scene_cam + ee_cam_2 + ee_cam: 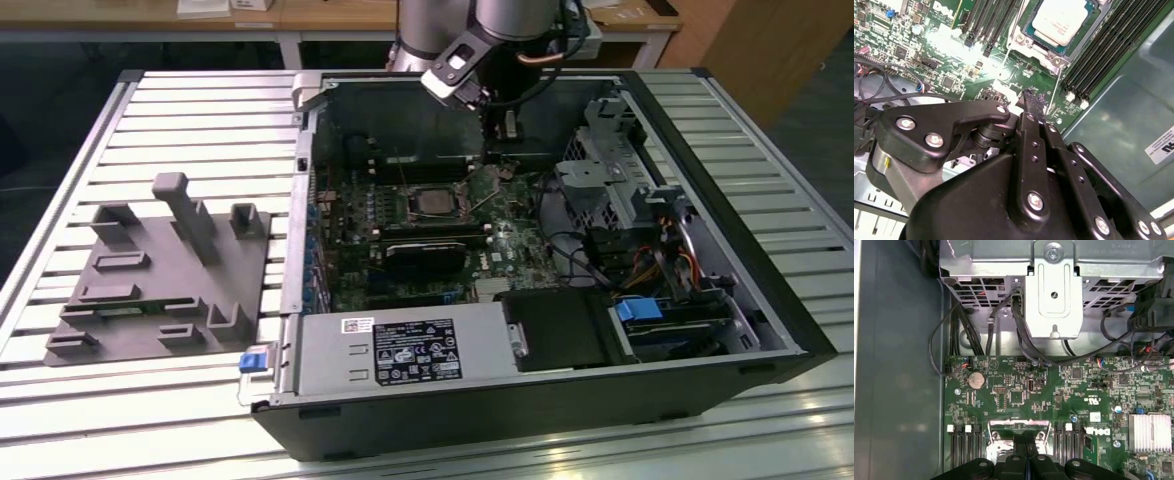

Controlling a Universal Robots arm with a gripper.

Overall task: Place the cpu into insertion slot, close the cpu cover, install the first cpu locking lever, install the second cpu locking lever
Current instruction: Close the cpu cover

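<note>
The cpu [430, 200] lies seated in its socket [1026, 40] inside the open computer case [534, 405], at eight o'clock from the gripper [505, 150] in the exterior view. The jaws, pressed together, hang just beside the socket, seemingly set to push rather than grasp.

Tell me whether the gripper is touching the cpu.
Apart. In the second wrist view a stretch of green board shows plainly between the gripper and the cpu.
</note>
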